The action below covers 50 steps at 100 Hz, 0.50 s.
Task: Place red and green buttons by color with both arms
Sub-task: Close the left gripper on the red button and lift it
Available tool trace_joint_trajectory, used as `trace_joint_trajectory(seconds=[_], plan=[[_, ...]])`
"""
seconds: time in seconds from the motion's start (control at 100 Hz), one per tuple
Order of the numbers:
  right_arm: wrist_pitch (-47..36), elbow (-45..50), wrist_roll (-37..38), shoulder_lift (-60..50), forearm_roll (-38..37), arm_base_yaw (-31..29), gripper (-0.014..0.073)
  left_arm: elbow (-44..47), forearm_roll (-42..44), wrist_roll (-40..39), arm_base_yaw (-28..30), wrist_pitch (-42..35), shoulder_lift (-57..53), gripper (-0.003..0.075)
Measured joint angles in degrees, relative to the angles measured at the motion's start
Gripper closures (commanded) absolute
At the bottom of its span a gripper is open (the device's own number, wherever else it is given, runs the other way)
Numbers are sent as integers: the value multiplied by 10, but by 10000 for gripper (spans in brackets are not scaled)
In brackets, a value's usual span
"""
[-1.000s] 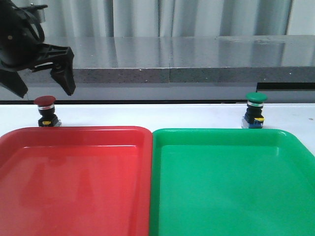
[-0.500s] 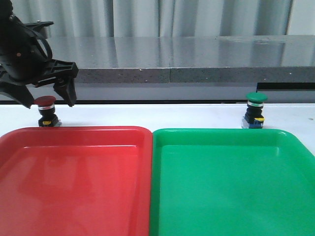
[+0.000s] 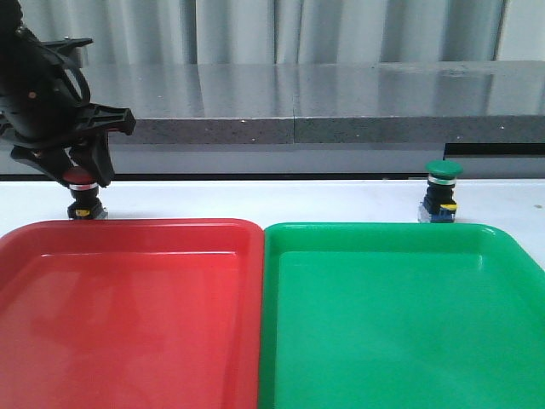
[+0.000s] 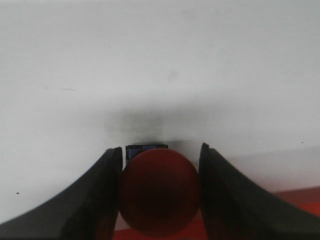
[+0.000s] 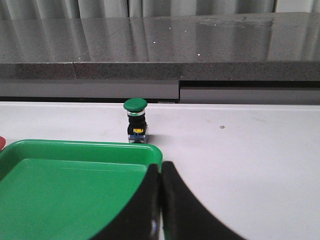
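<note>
The red button (image 3: pixel 83 198) stands on the white table just behind the red tray's far left rim. My left gripper (image 3: pixel 79 177) is lowered over it, with its fingers closed on both sides of the dark red cap (image 4: pixel 159 197). The button still rests on the table. The green button (image 3: pixel 442 192) stands upright behind the green tray's far right rim, untouched. It also shows in the right wrist view (image 5: pixel 135 120). My right gripper (image 5: pixel 161 164) is shut and empty, above the green tray's corner and well short of the green button. It is out of the front view.
The red tray (image 3: pixel 128 228) on the left and the green tray (image 3: pixel 383 230) on the right sit side by side at the front. Both are empty. A grey stone ledge (image 3: pixel 341 128) runs along the back of the table.
My left gripper has come down over the red button and closed its fingers onto the cap. The green button has not moved.
</note>
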Motion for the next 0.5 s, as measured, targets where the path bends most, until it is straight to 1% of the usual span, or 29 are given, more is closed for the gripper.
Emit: trace_joint_trajectory(seconds=[0.16, 0.32, 0.5], plan=[[0, 0, 0, 0, 0, 0, 662, 0, -2, 0, 0, 7, -18, 521], [0, 0, 0, 0, 0, 0, 662, 0, -23, 0, 0, 17, -70, 521], [0, 0, 0, 0, 0, 0, 662, 7, -47, 0, 0, 46, -124, 521]])
